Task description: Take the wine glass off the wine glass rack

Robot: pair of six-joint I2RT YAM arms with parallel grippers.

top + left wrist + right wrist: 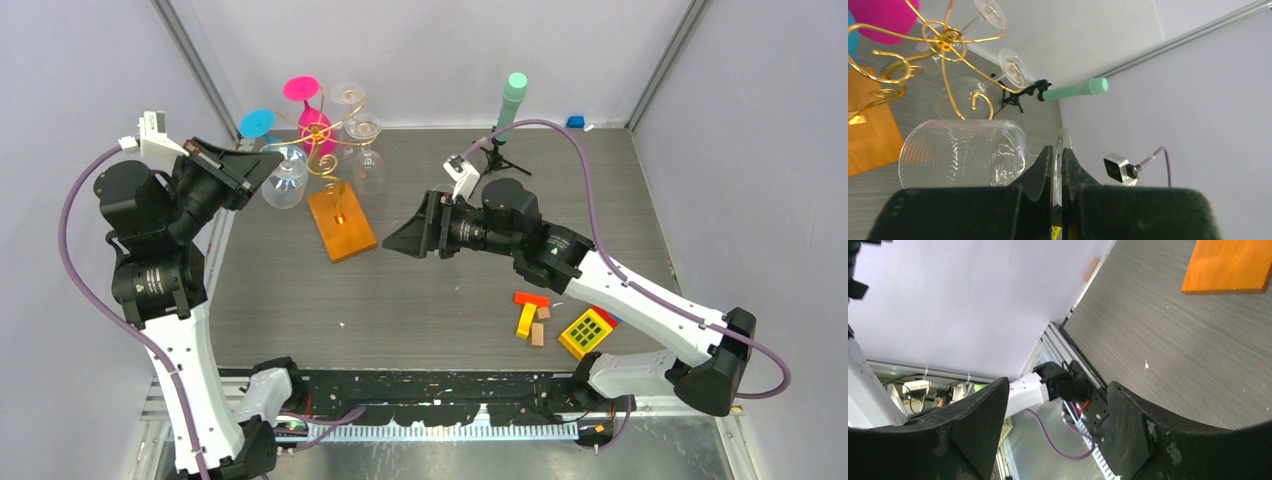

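Note:
The wine glass rack (330, 140) is a gold wire stand with scroll arms on an orange wooden base (342, 222), at the back left. My left gripper (255, 165) is shut on the foot of a clear wine glass (285, 185), held upside down just left of the rack. In the left wrist view the jaws (1058, 160) pinch the glass's disc foot (1063, 142); its ribbed bowl (963, 152) lies below the gold arms (943, 40). Whether it touches the rack I cannot tell. My right gripper (400, 238) is open and empty right of the base, as the right wrist view (1058, 405) shows.
Other glasses hang on the rack: a pink one (315, 125), a blue-footed one (258, 123) and clear ones (365, 165). A black tripod with a mint-green cylinder (512, 105) stands at the back. Coloured blocks (530, 315) and a yellow toy (587, 331) lie front right.

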